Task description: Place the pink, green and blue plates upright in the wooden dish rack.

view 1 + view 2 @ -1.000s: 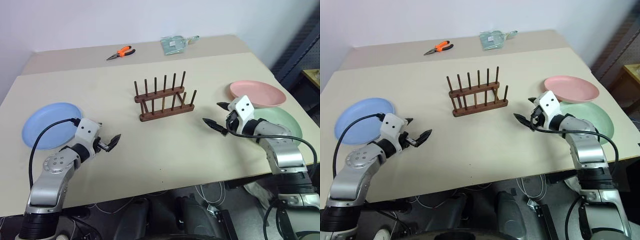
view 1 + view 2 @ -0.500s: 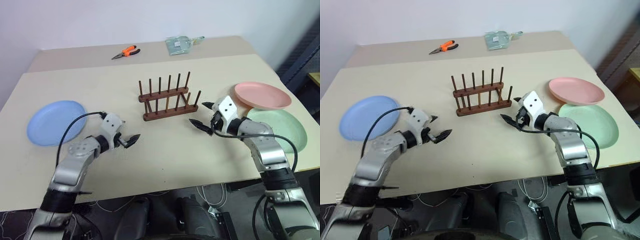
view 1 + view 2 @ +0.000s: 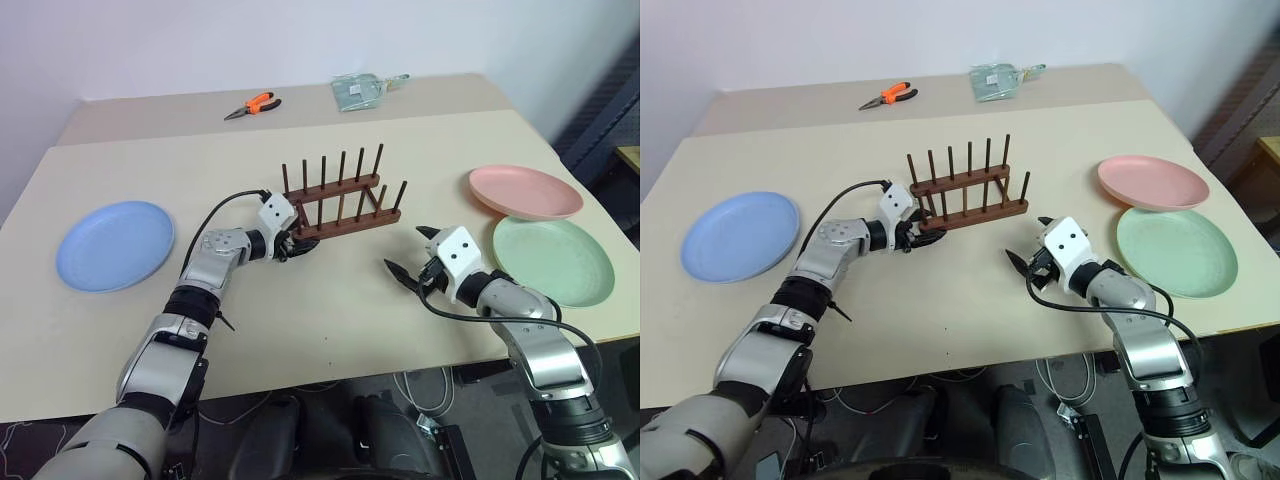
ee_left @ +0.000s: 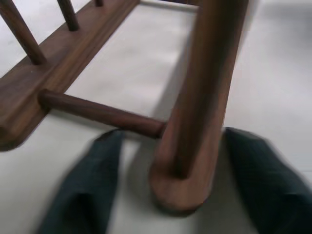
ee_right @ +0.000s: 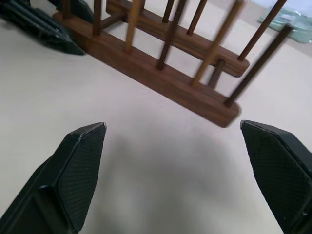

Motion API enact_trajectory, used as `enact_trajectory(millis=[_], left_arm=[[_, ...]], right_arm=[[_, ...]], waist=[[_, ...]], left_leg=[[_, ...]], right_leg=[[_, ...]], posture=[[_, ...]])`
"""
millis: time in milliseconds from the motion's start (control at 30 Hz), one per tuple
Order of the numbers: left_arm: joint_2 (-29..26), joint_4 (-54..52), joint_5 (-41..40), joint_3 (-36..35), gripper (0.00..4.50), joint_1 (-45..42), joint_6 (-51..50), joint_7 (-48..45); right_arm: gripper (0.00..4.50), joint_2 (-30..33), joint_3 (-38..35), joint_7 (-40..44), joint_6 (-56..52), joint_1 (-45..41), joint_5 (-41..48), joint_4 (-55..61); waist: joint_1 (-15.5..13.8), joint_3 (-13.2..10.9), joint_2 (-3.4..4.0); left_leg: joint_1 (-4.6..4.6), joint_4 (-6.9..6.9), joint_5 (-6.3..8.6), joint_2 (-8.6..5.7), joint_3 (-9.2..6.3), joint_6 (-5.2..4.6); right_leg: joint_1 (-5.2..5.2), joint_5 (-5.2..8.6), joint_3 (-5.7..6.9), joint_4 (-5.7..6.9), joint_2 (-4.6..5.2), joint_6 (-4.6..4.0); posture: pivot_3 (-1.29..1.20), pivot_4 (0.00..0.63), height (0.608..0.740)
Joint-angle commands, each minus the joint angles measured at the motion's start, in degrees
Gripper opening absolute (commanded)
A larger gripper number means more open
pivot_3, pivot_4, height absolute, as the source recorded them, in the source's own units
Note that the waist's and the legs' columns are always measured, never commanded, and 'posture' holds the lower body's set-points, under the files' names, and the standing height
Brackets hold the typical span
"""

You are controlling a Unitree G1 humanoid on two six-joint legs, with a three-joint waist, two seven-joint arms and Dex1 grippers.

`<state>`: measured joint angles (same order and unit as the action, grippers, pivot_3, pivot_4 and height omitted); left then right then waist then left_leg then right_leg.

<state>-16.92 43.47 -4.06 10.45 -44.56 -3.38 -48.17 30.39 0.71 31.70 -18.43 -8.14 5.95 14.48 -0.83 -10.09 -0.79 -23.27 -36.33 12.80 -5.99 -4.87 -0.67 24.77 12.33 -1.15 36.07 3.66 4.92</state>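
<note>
- Left tool point(image 4: 170, 195) straddles the near end of the wooden dish rack point(image 3: 345, 205), fingers apart on either side
- Right tool point(image 3: 412, 255) gapes wide over the bare counter point(image 3: 330, 300)

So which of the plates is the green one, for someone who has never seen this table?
Start at the wooden dish rack in the middle of the beige table, then look toward the table's right edge, where two plates sit one behind the other. The green plate is the nearer of the two, lying flat, just beyond the right gripper. The one behind it is the pink plate.
</note>
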Motion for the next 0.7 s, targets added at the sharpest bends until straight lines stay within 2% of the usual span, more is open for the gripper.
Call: enact_trajectory(millis=[33, 67, 267, 400, 467, 533, 633, 700], left_arm=[[-0.33, 1.09, 1.53, 0.70, 1.12, 1.01, 0.06, -1.55], [-0.48, 0.24, 1.33, 0.60, 0.76, 1.47, 0.04, -2.35], [-2.90, -10.71, 0.18, 1.58, 0.78, 6.47, -0.36, -8.62], [-6.73, -20.81, -0.23, 4.00, 0.78, 10.73, 0.97, -15.64], [-8.47, -22.49, -0.10, 4.72, 1.82, 11.73, 1.16, -17.97], [-9.37, -22.13, 0.27, 4.34, 2.66, 11.91, 0.95, -17.80], [-10.29, -20.47, 1.86, 3.44, 4.37, 11.65, 0.16, -14.95], [-11.08, -20.55, 2.18, 3.21, 4.45, 12.05, -0.25, -14.14]], right_arm=[[4.50, 0.75, -2.04, -0.56, 0.44, -0.54, 0.06, 1.98], [4.50, 0.79, -2.04, -0.55, 0.60, -0.78, -0.04, 1.56], [4.50, 3.57, -4.49, 0.16, 1.72, -0.52, -0.33, -1.17], [4.50, 7.34, -8.56, 1.73, 2.63, 2.23, 0.41, -3.03], [4.50, 8.89, -10.22, 2.67, 3.05, 4.06, 0.61, -3.63], [4.50, 9.78, -11.00, 3.34, 3.71, 5.39, 0.51, -4.12], [4.50, 10.03, -11.08, 3.95, 4.07, 6.31, 0.54, -3.81], [4.50, 9.81, -11.14, 4.17, 3.91, 6.57, 0.68, -3.30]], waist=[[0.09, 0.02, 0.00], [0.11, 0.02, 0.00], [0.18, 0.03, 0.02], [0.05, 0.03, 0.02], [0.04, 0.03, 0.02], [0.09, 0.03, 0.02], [0.24, 0.04, 0.04], [0.23, 0.04, 0.04]], left_leg=[[0.02, 0.00, 0.00, 0.00, 0.00, 0.00], [0.04, 0.00, 0.00, 0.01, -0.01, 0.00], [0.04, 0.08, 0.01, 0.02, 0.00, -0.01], [0.03, 0.08, 0.02, 0.01, -0.01, -0.02], [0.03, 0.07, 0.02, 0.02, -0.01, -0.03], [0.03, 0.08, 0.02, 0.02, 0.00, -0.03], [0.04, 0.07, 0.02, 0.04, 0.00, -0.03], [0.05, 0.08, 0.02, 0.05, 0.00, -0.03]], right_leg=[[-0.02, 0.00, 0.00, 0.00, 0.00, 0.00], [-0.03, 0.00, 0.00, 0.00, -0.01, 0.00], [0.00, 0.01, -0.02, 0.00, -0.02, 0.01], [0.00, 0.01, -0.03, -0.02, 0.00, 0.00], [-0.01, 0.01, -0.03, -0.02, 0.01, -0.01], [-0.01, 0.02, -0.03, -0.03, 0.01, -0.01], [-0.01, 0.02, -0.04, -0.02, 0.00, -0.01], [-0.01, 0.02, -0.03, -0.02, -0.01, -0.01]], posture=[[0.00, 0.150, 0.729], [0.00, 0.150, 0.729], [0.00, 0.150, 0.729], [0.00, 0.150, 0.729], [0.00, 0.150, 0.729], [0.00, 0.150, 0.729], [0.00, 0.150, 0.729], [0.00, 0.150, 0.729]])
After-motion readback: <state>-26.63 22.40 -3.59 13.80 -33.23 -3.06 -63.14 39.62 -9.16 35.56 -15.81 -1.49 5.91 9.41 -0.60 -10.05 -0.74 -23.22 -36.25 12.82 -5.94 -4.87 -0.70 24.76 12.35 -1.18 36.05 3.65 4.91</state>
